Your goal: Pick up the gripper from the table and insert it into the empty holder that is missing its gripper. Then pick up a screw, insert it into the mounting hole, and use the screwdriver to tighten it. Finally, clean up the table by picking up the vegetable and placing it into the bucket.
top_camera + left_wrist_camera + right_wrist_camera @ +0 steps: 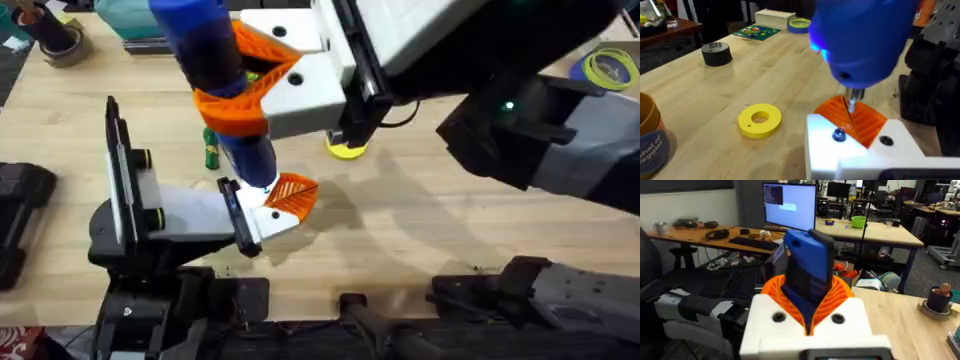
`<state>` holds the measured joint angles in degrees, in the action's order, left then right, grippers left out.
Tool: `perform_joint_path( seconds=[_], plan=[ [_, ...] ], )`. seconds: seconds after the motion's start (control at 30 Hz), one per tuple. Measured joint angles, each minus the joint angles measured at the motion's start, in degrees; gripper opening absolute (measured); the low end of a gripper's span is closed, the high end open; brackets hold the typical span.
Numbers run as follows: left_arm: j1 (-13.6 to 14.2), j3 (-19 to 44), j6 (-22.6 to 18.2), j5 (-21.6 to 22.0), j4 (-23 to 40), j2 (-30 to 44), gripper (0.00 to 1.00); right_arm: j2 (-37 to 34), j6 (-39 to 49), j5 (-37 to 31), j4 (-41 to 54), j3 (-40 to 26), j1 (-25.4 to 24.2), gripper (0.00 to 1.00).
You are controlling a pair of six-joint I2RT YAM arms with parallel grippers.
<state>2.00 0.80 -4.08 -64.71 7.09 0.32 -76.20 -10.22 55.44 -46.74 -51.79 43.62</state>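
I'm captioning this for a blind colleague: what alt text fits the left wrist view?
A blue screwdriver points its metal tip down at an orange ribbed gripper seated in a white holder. A yellow ring lies nearby on the wooden table.

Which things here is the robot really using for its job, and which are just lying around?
For the job:
- screwdriver, held in the right gripper
- gripper, orange, in its white holder
- vegetable
- bucket

Just lying about:
- yellow ring
- black tape roll
- blue tape roll
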Motion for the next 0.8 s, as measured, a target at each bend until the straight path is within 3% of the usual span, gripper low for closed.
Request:
perform_joint_path(
  seconds=[0.8],
  plan=[
    [0.00,0.00,0.00,0.00,0.00,0.00,0.015,-1.87,1.77,-0.02,0.02,0.56,0.26,0.023]
  ],
)
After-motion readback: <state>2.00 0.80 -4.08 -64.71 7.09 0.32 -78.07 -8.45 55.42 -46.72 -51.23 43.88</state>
